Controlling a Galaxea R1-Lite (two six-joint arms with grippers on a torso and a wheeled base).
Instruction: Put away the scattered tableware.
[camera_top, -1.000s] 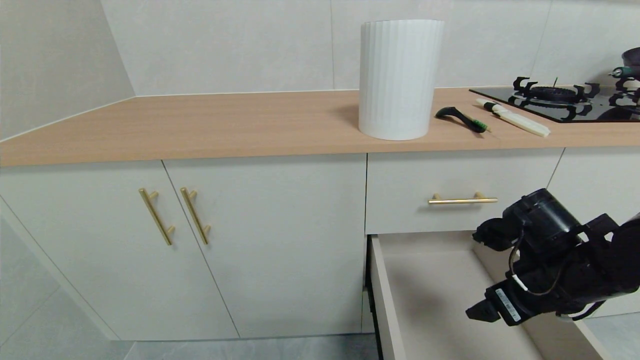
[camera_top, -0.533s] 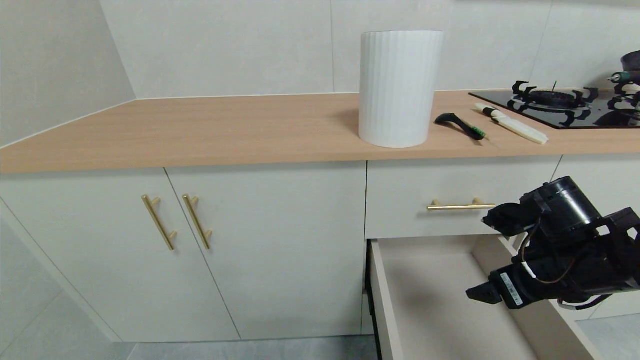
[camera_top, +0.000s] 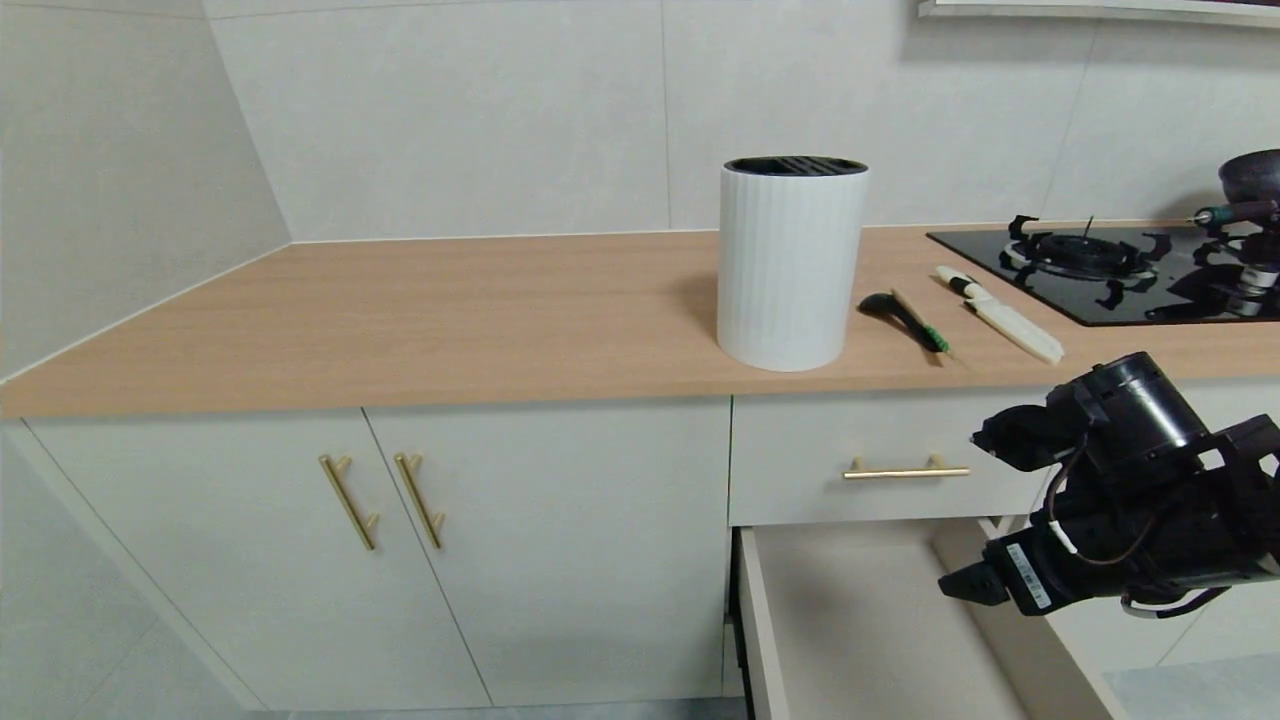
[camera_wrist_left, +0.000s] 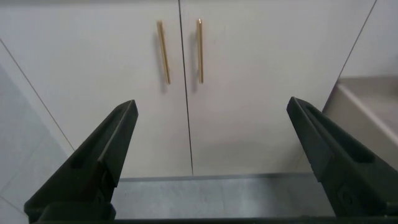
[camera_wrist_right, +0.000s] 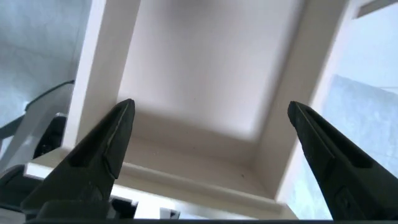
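- Upward has gone our head camera, so the counter (camera_top: 450, 310) sits lower in view; our right gripper (camera_wrist_right: 209, 112) has risen over the open drawer (camera_top: 850, 620), near its 3 o'clock wall.
- It gapes wide, empty; so does our left gripper (camera_wrist_left: 211, 106), well apart from the doors (camera_wrist_left: 186, 93).
- Knife (camera_top: 1000, 318) and black tool (camera_top: 905, 312) lie at the holder's (camera_top: 793, 265) 3 o'clock, near the counter's front edge.

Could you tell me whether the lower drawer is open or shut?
Open: the lower drawer is pulled out, with its inside floor showing.
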